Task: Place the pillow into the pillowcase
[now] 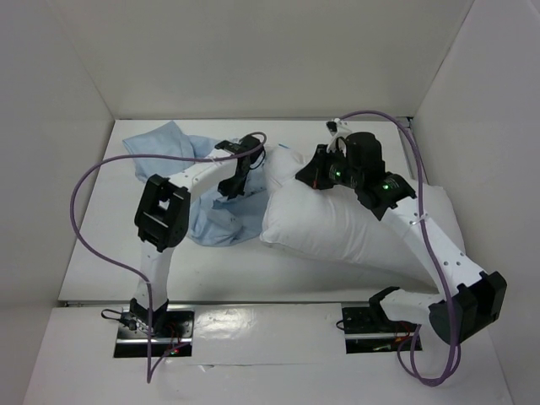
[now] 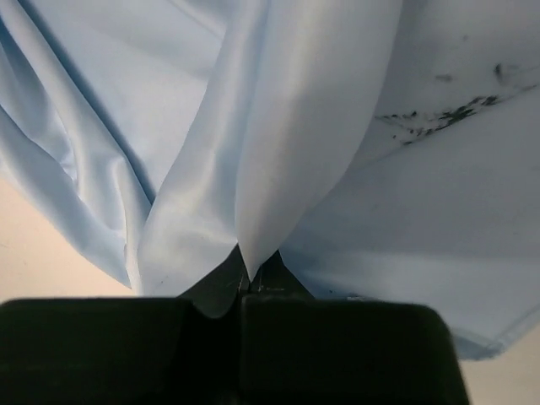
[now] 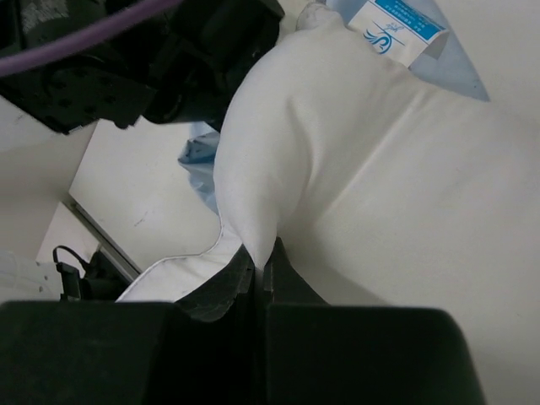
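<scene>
My left jaws pinch a pillowcase [image 2: 278,152] fold, right jaws pinch the pillow [image 3: 337,186] end, likely to feed it in.

Both our arms are stretched forward, elbows bent. Our left pincer [image 2: 249,277] is clamped tight on a fold of the pillowcase [image 2: 278,126]. Our right pincer [image 3: 257,261] is pinched closed on the pillow [image 3: 337,152], with its forearm angling in toward the left arm.
</scene>
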Controlling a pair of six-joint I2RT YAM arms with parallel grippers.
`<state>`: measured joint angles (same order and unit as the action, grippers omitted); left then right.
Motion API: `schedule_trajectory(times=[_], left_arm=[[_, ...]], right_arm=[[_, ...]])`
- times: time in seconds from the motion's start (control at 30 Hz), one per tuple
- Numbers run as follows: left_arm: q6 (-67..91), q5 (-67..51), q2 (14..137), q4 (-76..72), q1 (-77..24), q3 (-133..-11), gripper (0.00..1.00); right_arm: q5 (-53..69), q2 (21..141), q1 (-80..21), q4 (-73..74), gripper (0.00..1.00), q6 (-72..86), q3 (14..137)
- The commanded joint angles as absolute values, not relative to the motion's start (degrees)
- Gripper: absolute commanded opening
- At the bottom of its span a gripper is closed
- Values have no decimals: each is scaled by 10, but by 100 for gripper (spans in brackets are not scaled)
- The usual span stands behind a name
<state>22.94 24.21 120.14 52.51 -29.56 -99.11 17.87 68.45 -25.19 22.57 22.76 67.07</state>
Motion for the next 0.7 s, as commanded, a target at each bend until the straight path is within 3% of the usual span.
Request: schedule_trajectory(times=[0.0, 0.27, 0.5, 0.67], left_arm=[[250, 214, 1180, 555, -270, -1074, 0], [272, -99, 1109, 528, -134, -1136, 0], [301, -237, 1082, 474, -73, -1082, 0], [301, -243, 1071, 474, -73, -1076, 0]], right_arm=[[217, 686, -256, 152, 0, 240, 682], [230, 713, -291, 177, 0, 208, 665], [219, 734, -349, 226, 0, 161, 671], [252, 792, -395, 263, 0, 121, 716]])
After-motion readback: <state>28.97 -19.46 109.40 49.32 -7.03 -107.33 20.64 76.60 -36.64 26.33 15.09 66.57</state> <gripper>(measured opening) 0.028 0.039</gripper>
